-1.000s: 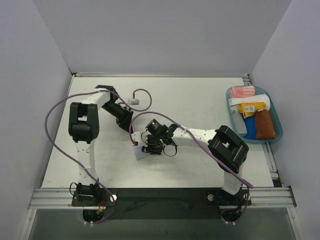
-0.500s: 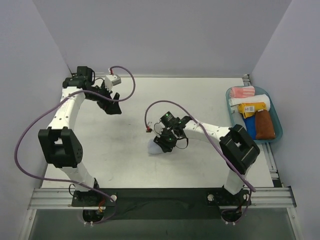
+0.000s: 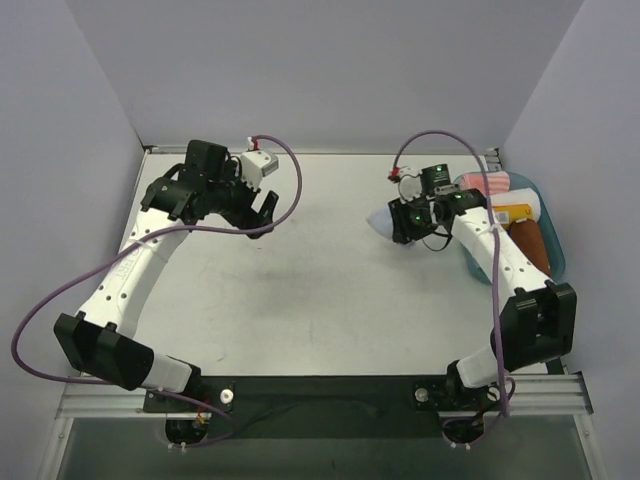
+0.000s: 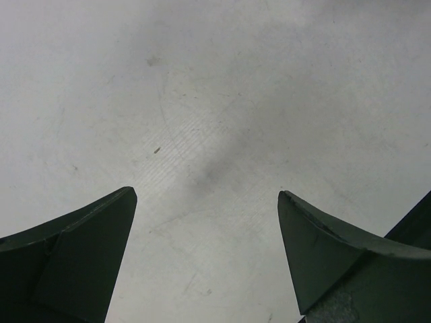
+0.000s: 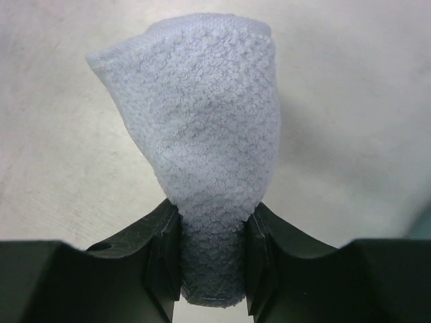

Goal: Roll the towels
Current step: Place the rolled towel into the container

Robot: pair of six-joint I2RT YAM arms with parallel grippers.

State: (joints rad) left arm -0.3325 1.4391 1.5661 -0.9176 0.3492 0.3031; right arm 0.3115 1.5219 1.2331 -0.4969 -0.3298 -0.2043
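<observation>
A rolled pale light-blue towel (image 5: pixel 209 114) is pinched between the jaws of my right gripper (image 5: pixel 213 222), which is shut on its lower end. In the top view this towel (image 3: pixel 380 221) pokes out to the left of the right gripper (image 3: pixel 402 222), just above the table at the back right, next to the tray. A rust-brown towel (image 3: pixel 530 250) lies rolled in the tray. My left gripper (image 3: pixel 256 206) hovers over the back left of the table. Its jaws stand wide open over bare table in the left wrist view (image 4: pixel 206 194).
The teal tray (image 3: pixel 556 263) at the right edge also holds a pink-and-white striped cloth (image 3: pixel 486 184), a white roll (image 3: pixel 500 202), a yellow cloth with a label (image 3: pixel 503 215) and a blue cloth (image 3: pixel 503 256). Purple cables loop off both arms.
My right arm has carried the light-blue towel from the table's middle to the back right beside the tray. My left arm rose almost straight up and its jaws opened wide.
</observation>
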